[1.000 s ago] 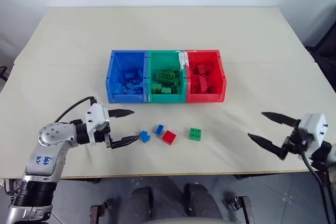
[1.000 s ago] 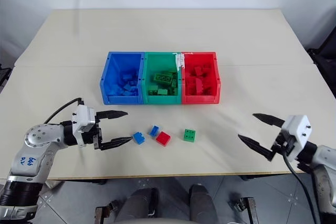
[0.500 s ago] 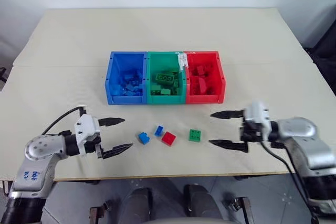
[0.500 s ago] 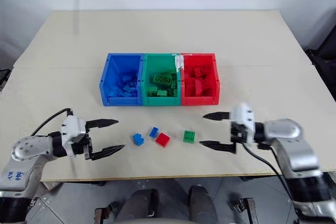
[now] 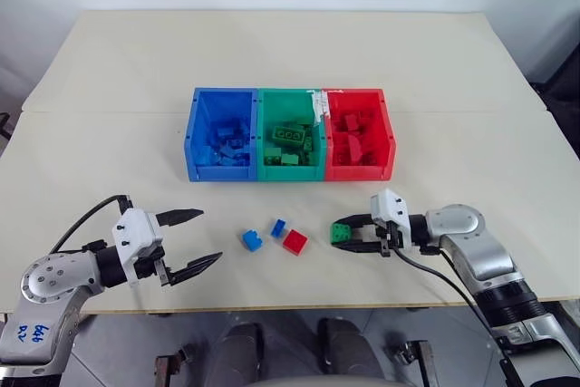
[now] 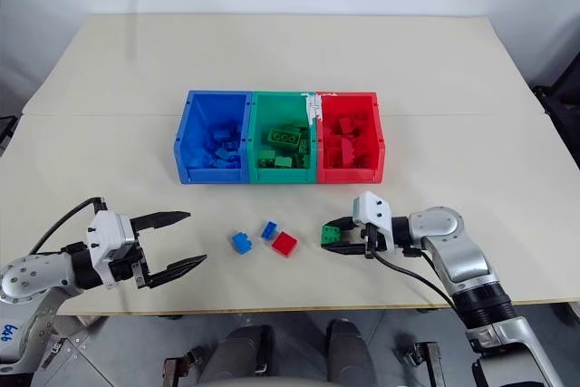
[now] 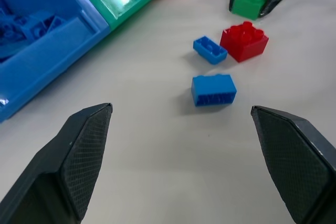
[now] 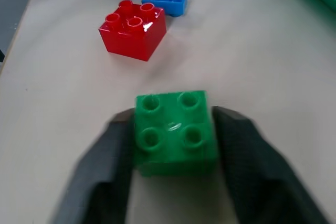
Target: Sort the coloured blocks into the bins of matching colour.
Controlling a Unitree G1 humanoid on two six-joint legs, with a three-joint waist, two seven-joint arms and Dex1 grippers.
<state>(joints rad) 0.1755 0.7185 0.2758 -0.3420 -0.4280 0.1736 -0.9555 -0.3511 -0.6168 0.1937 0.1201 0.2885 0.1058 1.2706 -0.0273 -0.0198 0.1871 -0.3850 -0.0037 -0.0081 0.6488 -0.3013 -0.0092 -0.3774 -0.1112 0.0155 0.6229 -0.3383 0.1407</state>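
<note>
My right gripper (image 5: 337, 235) is shut on a green block (image 8: 175, 132), which sits low at the table surface in front of the bins. Left of it lie a red block (image 5: 294, 241) and two blue blocks (image 5: 251, 239) (image 5: 278, 227), loose on the table. My left gripper (image 5: 210, 236) hangs open and empty further left, apart from the blue blocks and pointing towards them. The blue bin (image 5: 220, 169), green bin (image 5: 290, 170) and red bin (image 5: 360, 170) stand joined in a row mid-table, each holding several blocks of its own colour.
The pale table (image 5: 272, 52) stretches bare behind the bins and to both sides. Its near edge (image 5: 299, 301) runs just below the loose blocks and both grippers. A black cable (image 5: 86, 219) loops over my left forearm.
My right gripper has swung in from the right to the green block and shut on it. My left gripper has drawn back from the blue blocks towards the table's near left, still open.
</note>
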